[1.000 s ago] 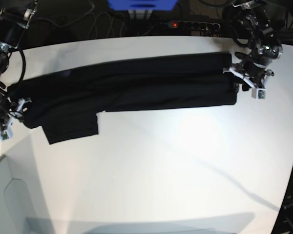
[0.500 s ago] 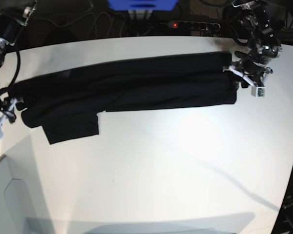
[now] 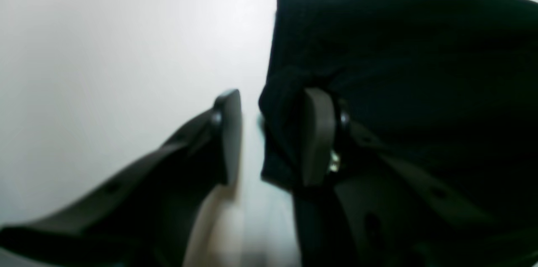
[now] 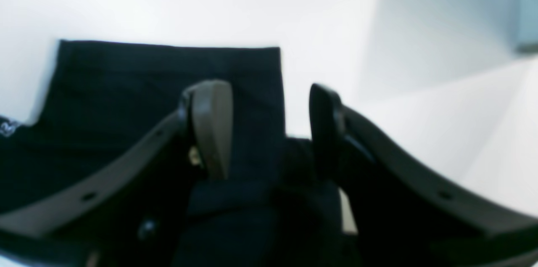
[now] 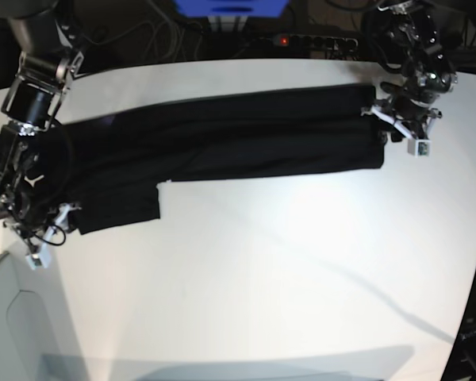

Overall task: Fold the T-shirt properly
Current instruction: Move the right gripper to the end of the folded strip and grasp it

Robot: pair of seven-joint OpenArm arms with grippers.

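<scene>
Your left pincer (image 3: 269, 141) sits at the T-shirt's (image 5: 222, 143) 3 o'clock end; its two fingers stand apart, one on bare table (image 5: 262, 278), the other against the fabric edge, and you cannot tell whether cloth is pinched. Your right pincer (image 4: 269, 132), at the 9 o'clock end, straddles a fabric edge with fingers apart. The black shirt lies as a long band across the table toward 12 o'clock. No readable writing shows; a small white mark in the right wrist view is too blurred.
</scene>
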